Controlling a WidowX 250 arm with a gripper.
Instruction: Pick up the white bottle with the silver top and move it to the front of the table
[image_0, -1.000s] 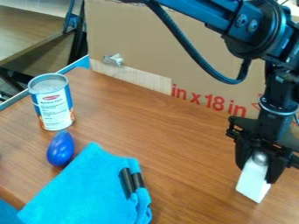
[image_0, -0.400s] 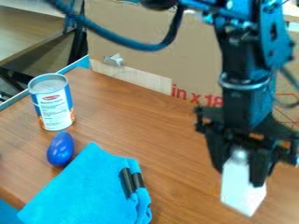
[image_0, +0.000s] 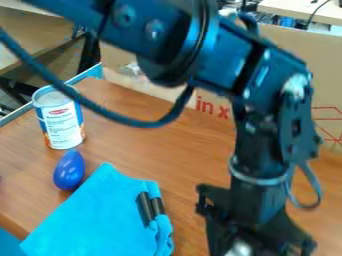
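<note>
The black gripper (image_0: 257, 234) hangs at the bottom edge, right of centre, its lower end cut off by the edge. Between its fingers shows the rounded silvery top (image_0: 239, 248) of the white block-shaped object it is shut on; the white body is out of sight below. To the left lies a bright blue cloth (image_0: 100, 217) with two short black pieces (image_0: 145, 207) at its right side. A dark blue egg-shaped object (image_0: 69, 170) rests above the cloth's left part, and a white and blue can (image_0: 60, 117) stands upright behind it.
The wooden table (image_0: 167, 170) has a light blue edge at the upper left. A large cardboard sheet (image_0: 294, 55) with red print stands along its back. The arm and its cable cross above the table's back part.
The gripper has come left and down toward the camera, carrying the white object, whose body has passed below the bottom edge. The cloth, egg-shaped object and can have stayed put.
</note>
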